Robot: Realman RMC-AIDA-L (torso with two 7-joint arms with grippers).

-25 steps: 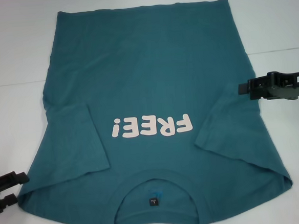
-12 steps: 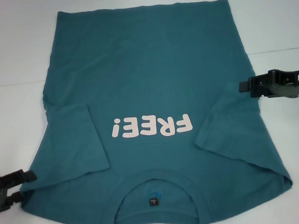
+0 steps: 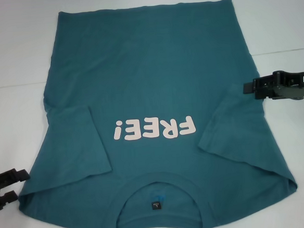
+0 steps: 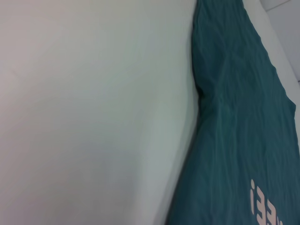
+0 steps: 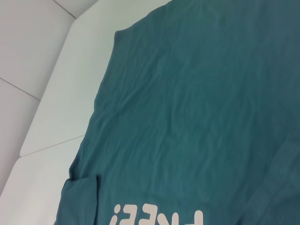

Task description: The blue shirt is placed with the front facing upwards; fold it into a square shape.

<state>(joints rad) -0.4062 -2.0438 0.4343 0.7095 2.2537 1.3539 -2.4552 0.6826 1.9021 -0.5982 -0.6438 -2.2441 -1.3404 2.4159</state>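
Nearest me, the blue shirt [image 3: 152, 119] lies flat and face up on the white table [image 3: 12, 61], its ribbed collar [image 3: 156, 182] with the small dark neck tag [image 3: 156, 203] toward the near edge. My left gripper [image 3: 8, 187] sits low by the near left corner, its two dark fingers [image 3: 13, 177] parted with a gap between them, tips just beside the shirt's near left shoulder; I cannot tell whether they touch the cloth. Farther in, the pale "FREE!" lettering [image 3: 154, 129] reads upside down to me, with both short sleeves folded in over the body. My right gripper [image 3: 252, 87] hangs at the right edge, tip at the shirt's side; I cannot tell whether it is parted or closed. The hem reaches the far edge.
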